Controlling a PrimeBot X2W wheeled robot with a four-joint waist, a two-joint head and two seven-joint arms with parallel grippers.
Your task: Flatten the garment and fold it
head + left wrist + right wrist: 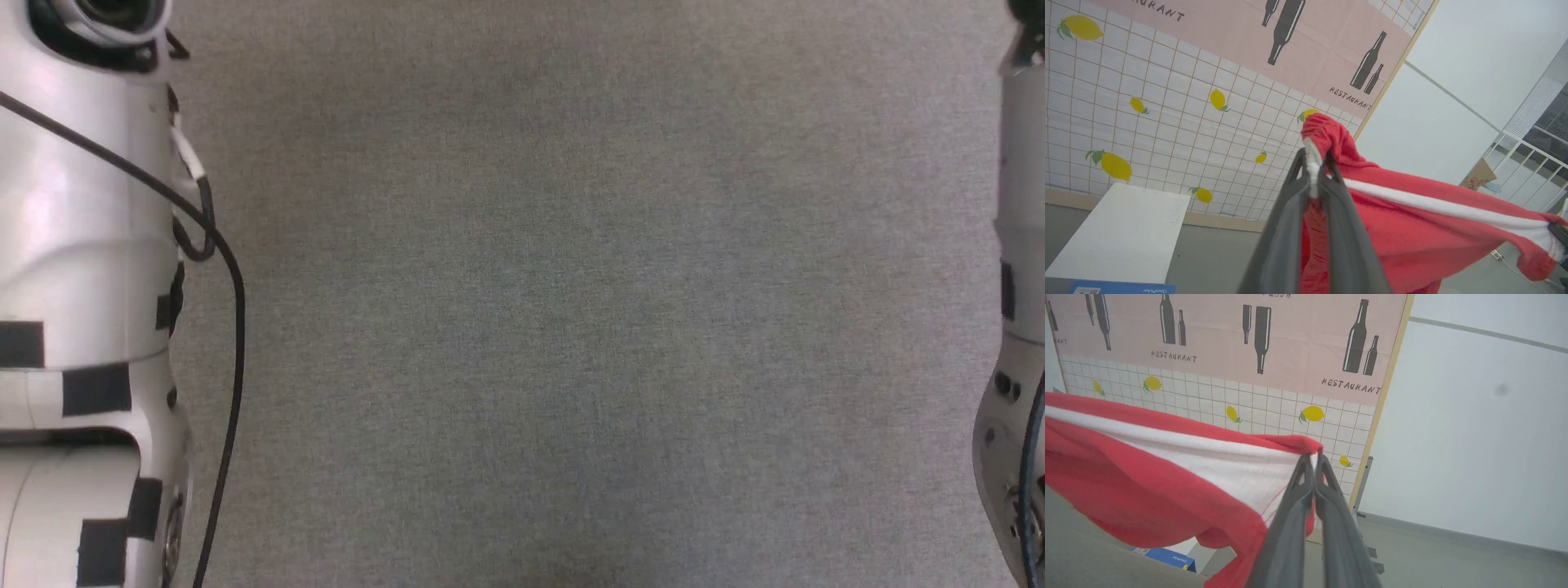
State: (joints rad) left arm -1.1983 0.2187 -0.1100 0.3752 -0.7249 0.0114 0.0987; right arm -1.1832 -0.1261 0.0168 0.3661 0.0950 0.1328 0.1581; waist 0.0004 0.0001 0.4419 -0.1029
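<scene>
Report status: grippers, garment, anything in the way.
Left gripper shut on the garment at a white-trimmed edge. Right gripper shut on its far end. Garment held aloft, stretched between both. Nothing seen in the way.

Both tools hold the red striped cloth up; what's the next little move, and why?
Probably lower the garment onto the grey surface: the left tool and right tool each pinch an edge, and it hangs stretched between them.

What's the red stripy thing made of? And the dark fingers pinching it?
The garment looks like soft fleece or terry cloth, matte: its surface is fuzzy and it drapes in folds. The left gripper and right gripper have fingers that look like dark matte plastic or rubber, smooth and stiff.
</scene>
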